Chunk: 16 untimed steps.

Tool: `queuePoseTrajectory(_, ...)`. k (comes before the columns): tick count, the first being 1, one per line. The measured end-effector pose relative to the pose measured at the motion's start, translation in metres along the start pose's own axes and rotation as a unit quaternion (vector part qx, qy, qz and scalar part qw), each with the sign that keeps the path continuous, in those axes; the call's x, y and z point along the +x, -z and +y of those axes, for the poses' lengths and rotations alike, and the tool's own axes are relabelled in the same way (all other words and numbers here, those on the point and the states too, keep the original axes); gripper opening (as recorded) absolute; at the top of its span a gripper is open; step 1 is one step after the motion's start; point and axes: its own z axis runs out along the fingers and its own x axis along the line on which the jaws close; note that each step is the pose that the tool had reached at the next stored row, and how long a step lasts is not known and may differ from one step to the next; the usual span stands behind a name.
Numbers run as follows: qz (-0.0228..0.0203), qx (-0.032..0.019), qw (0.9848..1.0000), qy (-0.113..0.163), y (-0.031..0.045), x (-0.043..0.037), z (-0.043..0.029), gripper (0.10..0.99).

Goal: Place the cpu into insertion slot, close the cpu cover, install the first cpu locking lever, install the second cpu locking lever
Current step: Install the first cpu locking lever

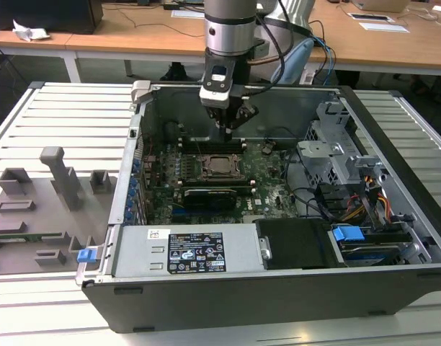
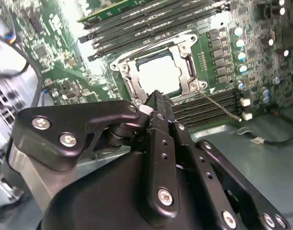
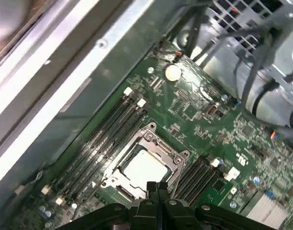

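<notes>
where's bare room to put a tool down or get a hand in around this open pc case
Free: the ribbed grey table top on the exterior view's left, beyond the grey fixture blocks, and again past the dark computer case on that view's right. Crowded: the green circuit board under the black gripper, and the cabled metal drive cage.

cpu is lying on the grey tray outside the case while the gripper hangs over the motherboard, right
Not quite. The cpu sits in the insertion slot on the motherboard, as the second wrist view shows. The gripper does hang over the motherboard.
</notes>
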Motion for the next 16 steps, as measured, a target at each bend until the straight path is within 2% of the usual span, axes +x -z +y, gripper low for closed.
queuePoseTrajectory(1, 0.0, -0.0019, 0.9996, 0.027, 0.0, 0.0, 0.0, 0.106)
queuePoseTrajectory(3, 0.0005, -0.004, 0.998, 0.063, -0.0001, 0.0001, 0.0, 0.106)
queuePoseTrajectory(4, 0.0078, 0.0015, 0.9964, 0.085, -0.0001, -0.0002, 0.0003, 0.106)
queuePoseTrajectory(5, 0.016, 0.0091, 0.9957, 0.091, -0.0002, -0.0005, 0.0006, 0.106)
queuePoseTrajectory(6, 0.0212, 0.0134, 0.9947, 0.1, -0.0005, -0.0005, 0.0005, 0.106)
queuePoseTrajectory(8, 0.022, 0.0103, 0.9909, 0.133, -0.0008, -0.0005, 0.0007, 0.106)
queuePoseTrajectory(10, 0.0218, 0.0093, 0.9884, 0.15, -0.001, -0.0005, 0.0006, 0.106)
queuePoseTrajectory(12, 0.0208, 0.0068, 0.9798, 0.199, -0.0021, -0.0004, 0.0006, 0.106)
queuePoseTrajectory(14, 0.0205, 0.0052, 0.9741, 0.225, -0.0024, -0.0004, 0.0006, 0.106)
queuePoseTrajectory(15, 0.0204, 0.0046, 0.9722, 0.233, -0.0025, -0.0004, 0.0007, 0.106)
queuePoseTrajectory(16, 0.0201, 0.003, 0.9655, 0.26, -0.0026, -0.0004, 0.0006, 0.106)
